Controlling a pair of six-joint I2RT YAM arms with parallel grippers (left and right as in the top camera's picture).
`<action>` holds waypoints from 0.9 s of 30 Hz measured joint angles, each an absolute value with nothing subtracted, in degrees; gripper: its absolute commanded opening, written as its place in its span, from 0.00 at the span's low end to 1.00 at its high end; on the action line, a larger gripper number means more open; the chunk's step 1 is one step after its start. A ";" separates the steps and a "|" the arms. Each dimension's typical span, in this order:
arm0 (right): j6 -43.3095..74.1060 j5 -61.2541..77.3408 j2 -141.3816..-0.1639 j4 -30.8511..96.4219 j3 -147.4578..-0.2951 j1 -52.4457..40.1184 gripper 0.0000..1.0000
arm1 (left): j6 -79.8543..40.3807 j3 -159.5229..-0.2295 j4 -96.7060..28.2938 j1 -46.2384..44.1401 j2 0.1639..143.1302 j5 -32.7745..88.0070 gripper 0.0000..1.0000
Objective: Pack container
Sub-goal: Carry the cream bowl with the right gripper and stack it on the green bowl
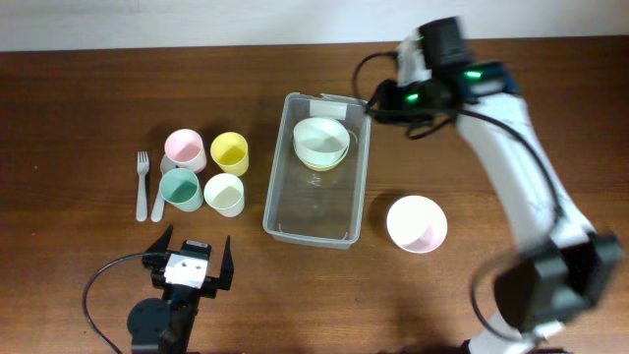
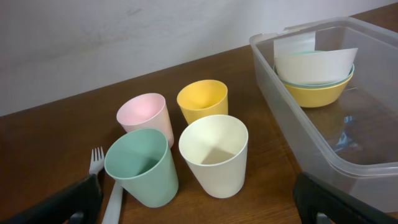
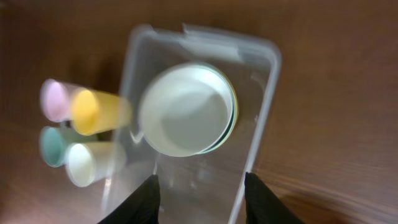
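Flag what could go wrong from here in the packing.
1. The right gripper, partly closed, hangs above the container near its rim; coming down it might clip the wall and shove the container.
2. The four cups stand close together; the left gripper could knock a neighbour when taking one.
3. The pink bowl sits outside the container; set off-centre on the stacked bowls, it might tilt.

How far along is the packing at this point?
Done: a stack of bowls sits at the far end of the container. In hand: nothing; the right pincer hovers partly closed over it, and the left pincer rests open. Left: the pink bowl beside the container, four cups and the fork.
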State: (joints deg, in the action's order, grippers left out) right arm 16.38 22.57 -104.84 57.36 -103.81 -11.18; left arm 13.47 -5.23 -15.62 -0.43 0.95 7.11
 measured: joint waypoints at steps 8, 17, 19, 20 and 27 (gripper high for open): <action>14.57 21.93 -100.79 58.76 -105.93 -15.49 0.04 | 13.47 -5.23 -15.64 -0.43 0.95 7.11 1.00; 14.35 21.30 -118.04 52.34 -105.80 -21.17 0.04 | 13.47 -5.23 -15.64 -0.43 0.95 7.11 1.00; 14.35 21.28 -121.16 52.31 -105.71 -21.89 0.04 | 13.45 -5.23 -15.62 -0.43 0.95 7.11 1.00; 14.35 21.30 -122.58 52.31 -105.65 -22.26 0.04 | 13.47 -5.23 -15.62 -0.43 0.95 7.11 1.00; 12.84 21.80 -125.47 53.10 -105.36 -23.29 0.04 | 13.47 -5.23 -15.64 -0.43 0.95 7.11 1.00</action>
State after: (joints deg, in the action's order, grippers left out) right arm 12.84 21.80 -125.47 53.10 -105.36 -23.29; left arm 13.47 -5.23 -15.64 -0.43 0.95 7.11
